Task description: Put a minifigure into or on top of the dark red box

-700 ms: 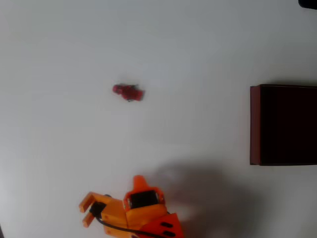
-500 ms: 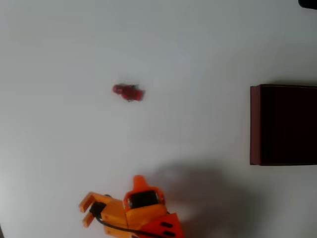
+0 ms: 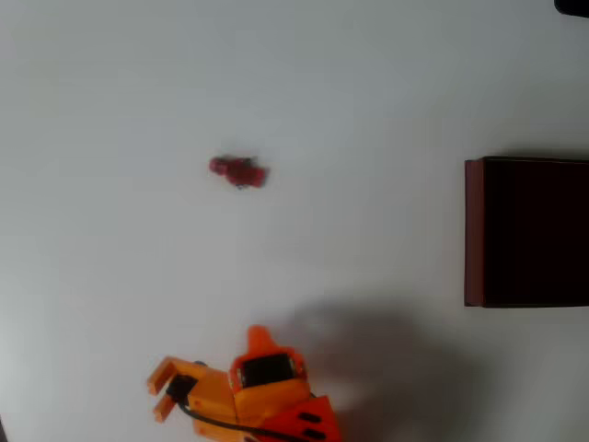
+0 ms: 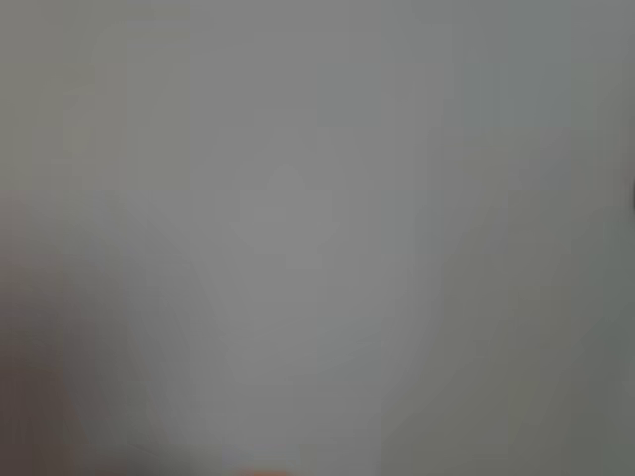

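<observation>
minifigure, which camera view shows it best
The overhead view. There the minifigure lies in plain sight on the white table, left of the dark red box and well above the gripper in the picture. The wrist view gives a blurred grey field with nothing recognisable as the figure.

Hardly anything differs across these moments in the overhead view. The minifigure [image 3: 238, 171] may sit a hair higher against the dark red box [image 3: 474, 230] than in the first earlier picture, though the shift is too slight to be sure of. The orange hand [image 3: 162, 391], well apart from that box, shows no visible displacement.
</observation>
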Tool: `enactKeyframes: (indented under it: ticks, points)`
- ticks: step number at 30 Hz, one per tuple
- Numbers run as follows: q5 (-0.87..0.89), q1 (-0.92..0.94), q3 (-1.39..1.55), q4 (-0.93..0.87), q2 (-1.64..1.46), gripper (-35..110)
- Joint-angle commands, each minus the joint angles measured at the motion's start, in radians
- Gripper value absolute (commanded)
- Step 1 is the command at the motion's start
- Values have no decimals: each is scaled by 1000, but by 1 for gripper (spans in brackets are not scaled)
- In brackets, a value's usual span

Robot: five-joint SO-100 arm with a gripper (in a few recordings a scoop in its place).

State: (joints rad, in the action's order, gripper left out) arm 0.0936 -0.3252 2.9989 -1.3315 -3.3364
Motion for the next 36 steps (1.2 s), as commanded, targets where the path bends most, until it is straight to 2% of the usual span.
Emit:
enactKeyframes:
  ticks: [1,29,34,36]
  points:
    - [0,-11,6,-14,-11,0]
    - [6,-9,6,-14,-11,0]
    - [69,38,8,-12,-11,0]
    - [272,32,20,-14,-11,1]
